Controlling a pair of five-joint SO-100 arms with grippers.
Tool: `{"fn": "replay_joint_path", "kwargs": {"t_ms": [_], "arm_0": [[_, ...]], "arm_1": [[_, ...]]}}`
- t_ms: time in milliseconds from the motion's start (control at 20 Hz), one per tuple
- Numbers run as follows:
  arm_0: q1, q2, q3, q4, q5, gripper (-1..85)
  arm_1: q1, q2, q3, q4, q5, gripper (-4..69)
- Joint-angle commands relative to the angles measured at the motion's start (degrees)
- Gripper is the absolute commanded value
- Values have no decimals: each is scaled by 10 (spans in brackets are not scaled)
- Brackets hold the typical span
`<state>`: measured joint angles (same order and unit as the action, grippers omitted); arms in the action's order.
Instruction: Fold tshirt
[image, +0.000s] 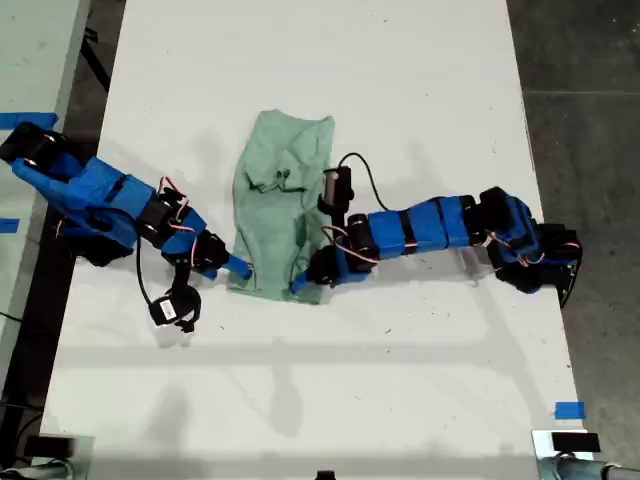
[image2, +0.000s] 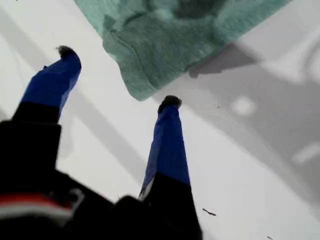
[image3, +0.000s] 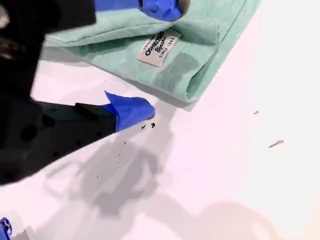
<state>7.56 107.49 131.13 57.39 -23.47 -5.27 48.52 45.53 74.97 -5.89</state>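
The tshirt (image: 275, 200) is a pale mint-green bundle folded into a tall narrow shape at the middle of the white table. My first gripper (image: 238, 266) is on the arm at the exterior view's left, at the tshirt's near corner on that side. It is open (image2: 117, 75) with nothing between its fingers, and the cloth corner (image2: 145, 85) lies just beyond the tips. My second gripper (image: 300, 285) comes in from the exterior view's right. It is open (image3: 155, 60), with one finger over the folded cloth (image3: 210, 50) near a white neck label (image3: 159, 47) and the other on the table.
The white table (image: 400, 380) stretches well beyond the cloth on all sides. Blue tape (image: 569, 410) marks its near corner at the exterior view's right. Dark floor (image: 590, 100) lies past that side's edge. A black cable (image: 362, 168) loops above the second arm.
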Motion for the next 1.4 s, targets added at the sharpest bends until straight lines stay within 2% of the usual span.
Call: {"fn": "replay_joint_path", "kwargs": {"t_ms": [0,450,650,800,850,900,950,1100,1350], "arm_0": [[-3,4,-4,-20,11,269],[-18,-123,-29,-52,80,240],[-40,-218,-81,-44,158,208],[-52,-250,-117,-25,199,160],[-55,-250,-117,-25,200,145],[-57,-250,-118,-26,208,129],[-61,-250,-119,-26,211,101],[-58,-244,-127,-21,207,1],[-27,-238,-162,-4,184,0]], "arm_1": [[1,3,-43,-17,-5,336],[11,-44,-51,-40,-27,324],[13,-73,-69,-47,-41,296],[16,-81,-69,-58,-52,210],[16,-81,-69,-59,-53,148],[16,-81,-69,-59,-48,47],[16,-81,-72,-59,-48,0],[14,-75,-73,-63,-53,-14],[4,-62,-73,-69,-58,-14]]}}
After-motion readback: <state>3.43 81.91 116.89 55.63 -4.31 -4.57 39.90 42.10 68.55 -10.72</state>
